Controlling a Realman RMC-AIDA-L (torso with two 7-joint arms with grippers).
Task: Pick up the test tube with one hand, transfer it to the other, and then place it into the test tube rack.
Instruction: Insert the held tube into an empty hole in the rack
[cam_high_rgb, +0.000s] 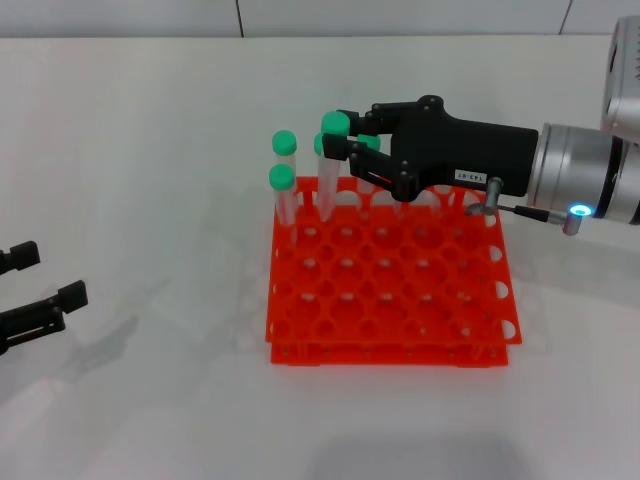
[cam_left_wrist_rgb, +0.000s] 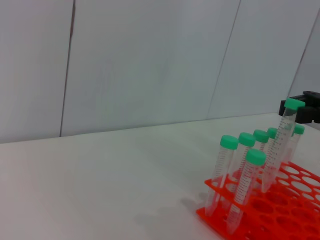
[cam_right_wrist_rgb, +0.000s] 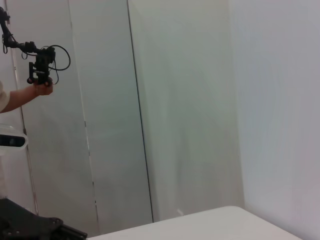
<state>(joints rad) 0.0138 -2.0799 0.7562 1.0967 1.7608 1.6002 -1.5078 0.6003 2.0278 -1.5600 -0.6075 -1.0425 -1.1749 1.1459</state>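
Note:
The orange-red test tube rack (cam_high_rgb: 390, 290) stands on the white table; it also shows in the left wrist view (cam_left_wrist_rgb: 280, 210). My right gripper (cam_high_rgb: 345, 145), black with a white label, reaches over the rack's back row and is shut on a green-capped test tube (cam_high_rgb: 328, 185) just below its cap. The tube stands nearly upright, higher than its neighbours, with its lower end at a hole in the second row from the back; it also shows in the left wrist view (cam_left_wrist_rgb: 280, 145). My left gripper (cam_high_rgb: 45, 280) is open and empty at the table's left edge, far from the rack.
Several other green-capped tubes (cam_high_rgb: 283, 190) stand in the rack's back left corner (cam_left_wrist_rgb: 227, 170). White wall panels rise behind the table. The right wrist view shows a person's hand with a device (cam_right_wrist_rgb: 40, 70) far off.

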